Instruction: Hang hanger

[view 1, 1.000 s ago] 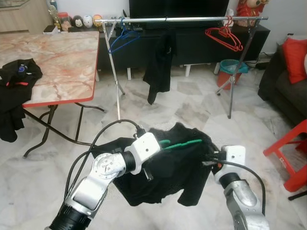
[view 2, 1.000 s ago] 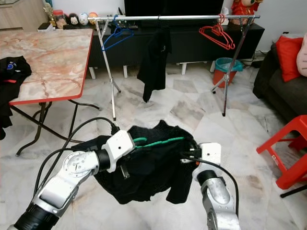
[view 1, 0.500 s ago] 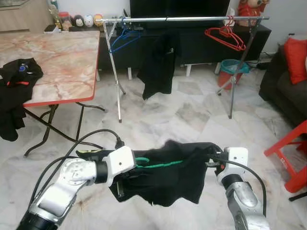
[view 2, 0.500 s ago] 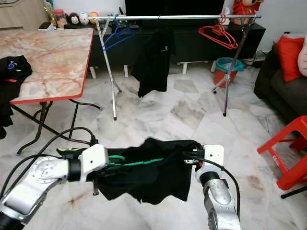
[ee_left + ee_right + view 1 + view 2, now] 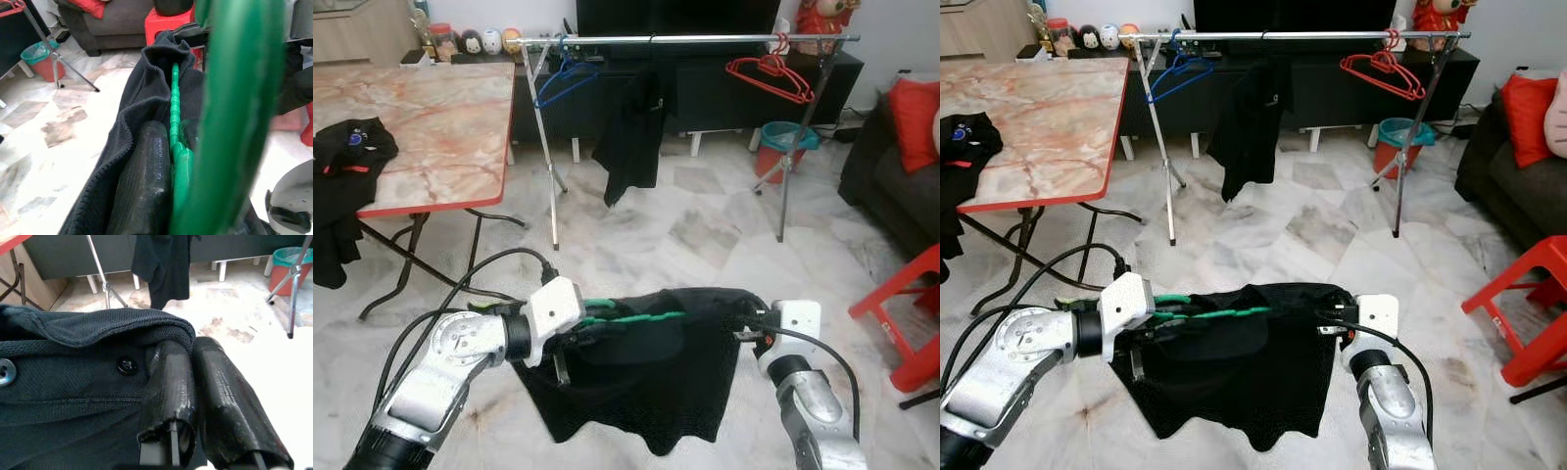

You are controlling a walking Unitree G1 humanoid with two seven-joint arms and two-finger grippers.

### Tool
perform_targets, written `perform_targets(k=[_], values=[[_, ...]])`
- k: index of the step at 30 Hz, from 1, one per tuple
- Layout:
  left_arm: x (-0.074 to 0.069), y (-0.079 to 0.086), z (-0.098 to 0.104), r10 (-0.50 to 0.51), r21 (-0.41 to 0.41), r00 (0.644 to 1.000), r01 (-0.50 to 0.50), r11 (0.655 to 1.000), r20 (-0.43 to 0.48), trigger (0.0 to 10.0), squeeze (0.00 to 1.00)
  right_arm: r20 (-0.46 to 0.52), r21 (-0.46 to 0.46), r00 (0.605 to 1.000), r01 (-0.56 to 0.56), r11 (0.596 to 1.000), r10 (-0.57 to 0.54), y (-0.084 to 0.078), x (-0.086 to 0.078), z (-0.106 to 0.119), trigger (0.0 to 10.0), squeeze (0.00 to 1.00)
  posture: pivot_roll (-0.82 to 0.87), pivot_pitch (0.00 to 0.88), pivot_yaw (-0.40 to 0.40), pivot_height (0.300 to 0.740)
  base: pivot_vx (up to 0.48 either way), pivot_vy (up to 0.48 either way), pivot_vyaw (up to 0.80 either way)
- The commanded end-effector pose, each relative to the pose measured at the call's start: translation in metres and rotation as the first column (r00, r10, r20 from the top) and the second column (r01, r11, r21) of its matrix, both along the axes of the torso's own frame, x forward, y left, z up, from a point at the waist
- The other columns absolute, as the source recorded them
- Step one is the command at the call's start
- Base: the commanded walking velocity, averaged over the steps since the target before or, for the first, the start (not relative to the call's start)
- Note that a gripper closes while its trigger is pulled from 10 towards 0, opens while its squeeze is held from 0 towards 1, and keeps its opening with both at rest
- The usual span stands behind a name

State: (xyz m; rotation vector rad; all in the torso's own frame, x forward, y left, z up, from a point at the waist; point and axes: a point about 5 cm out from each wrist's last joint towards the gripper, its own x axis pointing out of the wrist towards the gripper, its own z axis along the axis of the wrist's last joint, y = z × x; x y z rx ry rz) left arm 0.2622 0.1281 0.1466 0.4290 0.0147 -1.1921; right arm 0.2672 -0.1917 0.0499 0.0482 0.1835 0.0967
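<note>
From the head, a ridged green plastic hanger (image 5: pixel 631 319) carried a black knit polo shirt (image 5: pixel 646 382), stretched between both grippers. The left gripper (image 5: pixel 166 166) was clamped on that hanger. The right gripper (image 5: pixel 195 396) pinched the shirt's edge.

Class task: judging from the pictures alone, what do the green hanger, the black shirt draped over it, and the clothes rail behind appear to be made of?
Green hanger: probably moulded plastic, with an even glossy colour and a ribbed edge.
Black shirt: knitted fabric, likely a cotton or polyester mesh; the weave and a button show in the right wrist view, and it drapes softly.
Clothes rail: metal tubing, seemingly chromed or polished steel, silvery and reflective.
</note>
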Motion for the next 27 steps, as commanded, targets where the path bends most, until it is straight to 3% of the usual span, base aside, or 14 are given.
perform_targets(k=[1, 4, 8, 15, 20, 27], values=[[0.002, -0.004, 0.006, -0.004, 0.002, 0.999, 0.004, 1.000, 0.050, 10.0, 0.00, -0.014, 0.005, 1.000, 0.005, 1.000, -0.005, -0.004, -0.001, -0.001, 0.0, 0.00, 0.08, 0.000, -0.032, 0.740, 0.000, 0.000, 0.00], [0.003, -0.006, 0.004, 0.006, 0.024, 0.998, -0.008, 1.000, 0.059, 10.0, 0.00, -0.013, 0.008, 1.000, -0.008, 1.000, 0.009, -0.003, -0.002, -0.001, 0.0, 0.00, 0.08, 0.000, -0.032, 0.740, 0.000, 0.000, 0.00], [0.009, -0.020, 0.005, 0.056, 0.000, 0.995, -0.056, 0.998, 0.085, 10.0, 0.00, -0.017, 0.013, 0.998, -0.054, 0.998, 0.055, 0.003, -0.002, -0.002, 0.0, 0.00, 0.08, 0.000, -0.030, 0.740, 0.000, 0.000, 0.00], [0.000, -0.031, 0.009, -0.013, -0.058, 0.999, 0.016, 0.998, 0.051, 10.0, 0.00, -0.019, 0.007, 0.997, -0.079, 0.997, 0.079, 0.005, -0.003, -0.002, 0.0, 0.00, 0.08, 0.000, -0.029, 0.740, 0.000, 0.000, 0.00], [-0.016, -0.026, 0.012, -0.163, -0.062, 0.987, 0.163, 0.985, 0.015, 10.0, 0.00, -0.017, 0.006, 0.998, -0.063, 0.998, 0.063, 0.000, -0.001, -0.001, 0.0, 0.00, 0.08, 0.000, -0.031, 0.740, 0.000, 0.000, 0.00], [-0.014, -0.017, 0.026, -0.158, -0.167, 0.987, 0.153, 0.974, -0.022, 10.0, 0.00, -0.018, 0.003, 0.998, -0.061, 0.998, 0.061, -0.002, 0.000, -0.001, 0.0, 0.00, 0.08, 0.000, -0.035, 0.740, 0.000, 0.000, 0.00]])
